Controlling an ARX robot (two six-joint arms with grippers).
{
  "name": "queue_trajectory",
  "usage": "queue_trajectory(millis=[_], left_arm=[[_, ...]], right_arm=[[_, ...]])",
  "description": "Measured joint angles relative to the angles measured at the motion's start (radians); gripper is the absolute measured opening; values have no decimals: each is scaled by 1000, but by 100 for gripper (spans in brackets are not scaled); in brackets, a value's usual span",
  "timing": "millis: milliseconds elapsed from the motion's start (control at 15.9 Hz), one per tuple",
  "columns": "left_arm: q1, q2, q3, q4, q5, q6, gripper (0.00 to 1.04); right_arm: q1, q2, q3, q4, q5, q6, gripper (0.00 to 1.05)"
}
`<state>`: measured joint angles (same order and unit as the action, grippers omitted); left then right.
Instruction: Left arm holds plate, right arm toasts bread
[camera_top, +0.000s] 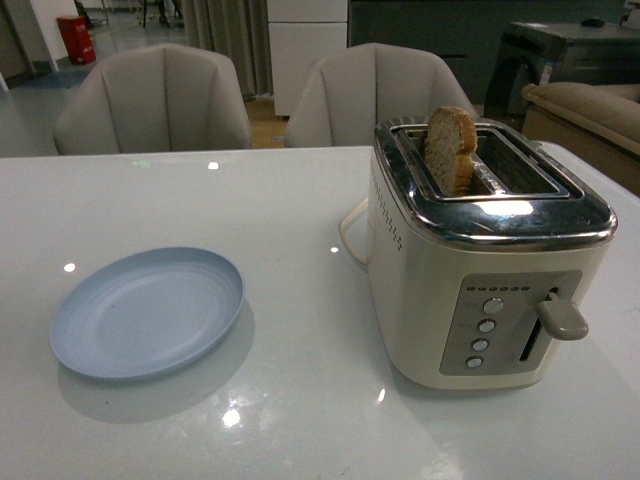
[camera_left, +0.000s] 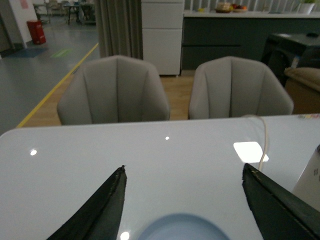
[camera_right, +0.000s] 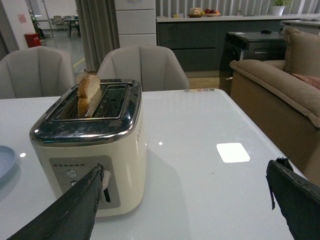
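Note:
The pale-blue plate (camera_top: 148, 312) lies flat on the white table at front left, with nothing on it. The bread (camera_top: 451, 148) stands upright in the left slot of the cream toaster (camera_top: 490, 260), its top sticking out. In the left wrist view my left gripper (camera_left: 184, 177) is open above the table, the plate's rim (camera_left: 180, 227) just below and between its fingers. Through the right wrist camera my right gripper (camera_right: 185, 172) is open near the toaster's lever end (camera_right: 106, 179), with the bread (camera_right: 88, 92) showing in its slot. Neither arm shows in the front view.
Two grey chairs (camera_top: 155, 100) (camera_top: 375, 90) stand behind the table. A sofa (camera_right: 280, 95) is at the right beyond the table edge. The toaster's white cord (camera_top: 345, 235) runs behind it.

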<state>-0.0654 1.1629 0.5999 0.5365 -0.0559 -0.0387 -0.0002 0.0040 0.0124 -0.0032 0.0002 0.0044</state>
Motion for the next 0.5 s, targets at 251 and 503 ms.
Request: queue_trajectory(millis=[251,503], left_arm=[[71,-173,-200,72,48,21,27],[63,-199,-260,78,57,21,15]], right_arm=[[0,0,0,0,0,0,98],[0,0,0,0,0,0,98]])
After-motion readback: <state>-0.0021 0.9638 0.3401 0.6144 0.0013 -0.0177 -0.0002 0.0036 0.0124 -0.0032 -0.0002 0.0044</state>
